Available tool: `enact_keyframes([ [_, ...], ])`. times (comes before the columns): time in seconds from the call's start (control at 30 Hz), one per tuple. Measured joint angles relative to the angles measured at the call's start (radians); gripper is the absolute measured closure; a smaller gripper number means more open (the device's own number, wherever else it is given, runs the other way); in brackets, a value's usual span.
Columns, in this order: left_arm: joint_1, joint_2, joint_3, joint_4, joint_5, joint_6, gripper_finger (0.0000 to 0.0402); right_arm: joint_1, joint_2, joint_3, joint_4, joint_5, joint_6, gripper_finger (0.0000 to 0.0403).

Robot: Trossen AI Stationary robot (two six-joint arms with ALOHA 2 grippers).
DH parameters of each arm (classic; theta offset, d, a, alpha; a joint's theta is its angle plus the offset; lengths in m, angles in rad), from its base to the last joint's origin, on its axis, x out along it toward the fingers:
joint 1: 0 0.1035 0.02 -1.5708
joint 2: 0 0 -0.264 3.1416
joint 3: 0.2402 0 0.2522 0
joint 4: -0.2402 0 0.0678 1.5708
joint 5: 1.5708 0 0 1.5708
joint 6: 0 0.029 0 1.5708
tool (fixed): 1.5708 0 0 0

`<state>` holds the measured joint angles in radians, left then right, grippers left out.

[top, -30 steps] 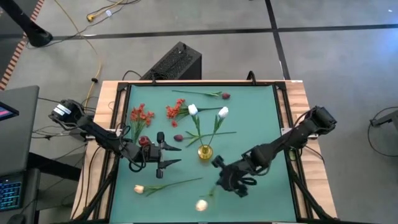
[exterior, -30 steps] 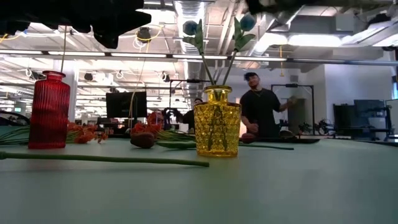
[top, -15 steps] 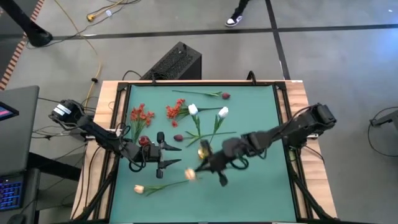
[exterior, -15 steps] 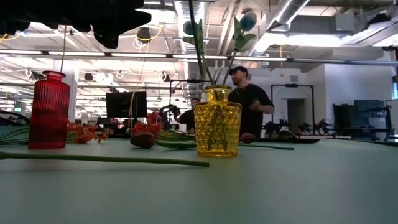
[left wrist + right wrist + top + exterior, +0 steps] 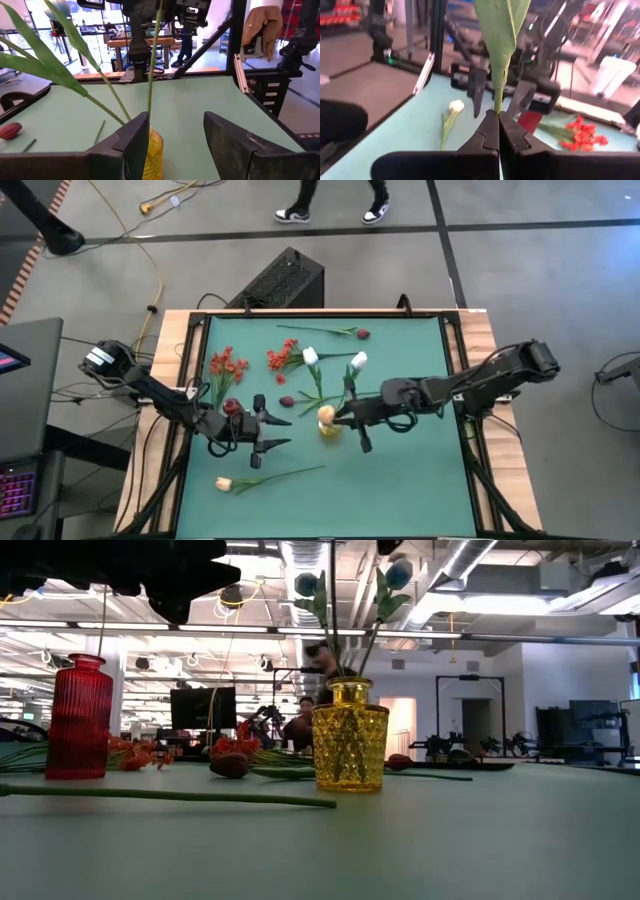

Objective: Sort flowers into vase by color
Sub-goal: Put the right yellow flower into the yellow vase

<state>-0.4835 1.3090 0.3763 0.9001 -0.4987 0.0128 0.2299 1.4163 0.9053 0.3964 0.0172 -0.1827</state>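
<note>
My right gripper (image 5: 342, 418) is shut on a peach tulip (image 5: 326, 415) that stands upright over the yellow glass vase (image 5: 330, 427). In the low view its stem (image 5: 333, 600) runs down into the vase (image 5: 348, 735), beside two white tulips (image 5: 358, 360). My left gripper (image 5: 283, 430) waits open just left of the yellow vase, next to the red vase (image 5: 232, 408). Red-orange blossoms (image 5: 228, 365) and maroon buds (image 5: 287, 401) lie flat on the green mat. Another peach tulip (image 5: 223, 483) lies near the near edge. My right gripper pinches the peach tulip's green stem (image 5: 497, 102) between its two fingers, just below a leaf (image 5: 500, 20). The fingers come level from the table's right and lie across the stem. The tulip stands upright, its lower stem (image 5: 151, 75) reaching down into the yellow vase's mouth.
A long-stemmed maroon bud (image 5: 362, 333) lies by the far edge. The red ribbed vase (image 5: 78, 715) stands left of the yellow one. A black frame (image 5: 188, 360) borders the mat. A black box (image 5: 285, 280) sits beyond the far edge, and a person (image 5: 335, 195) walks behind the table.
My right gripper has swung from the near edge up and toward the far left, to the yellow vase, carrying the peach tulip. The tulip has turned from lying slanted to upright, and its stem now goes down into the vase. A person has walked past behind.
</note>
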Motion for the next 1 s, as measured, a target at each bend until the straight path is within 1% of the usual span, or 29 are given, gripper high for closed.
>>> enact_keyframes([
  [0.1, 0.000, 0.000, 0.000, 0.000, 0.000, -0.003, 0.0223, -0.010, -0.013, -0.051, 0.044, 0.031, 0.000, 0.0385],
  [0.2, 0.000, 0.000, 0.000, 0.001, 0.000, -0.003, 0.0223, -0.020, -0.013, -0.076, 0.055, 0.039, 0.015, 0.0385],
  [0.57, 0.000, 0.000, 0.000, 0.003, -0.002, -0.007, 0.0223, -0.030, -0.005, -0.076, 0.052, 0.039, 0.035, 0.0385],
  [0.7, 0.000, 0.000, 0.000, 0.003, -0.002, -0.007, 0.0223, -0.030, -0.005, -0.076, 0.021, 0.039, 0.051, 0.0384],
  [0.77, 0.000, 0.000, 0.000, 0.002, -0.002, -0.007, 0.0223, -0.030, -0.005, -0.076, -0.002, 0.038, 0.051, 0.0379],
  [0.9, 0.000, 0.000, 0.000, 0.002, -0.002, -0.007, 0.0223, -0.030, -0.005, -0.076, -0.066, 0.038, 0.051, 0.0352],
  [1.0, 0.000, 0.000, 0.000, 0.002, -0.003, -0.001, 0.0223, -0.032, -0.004, -0.076, -0.077, 0.038, 0.061, 0.0338],
])
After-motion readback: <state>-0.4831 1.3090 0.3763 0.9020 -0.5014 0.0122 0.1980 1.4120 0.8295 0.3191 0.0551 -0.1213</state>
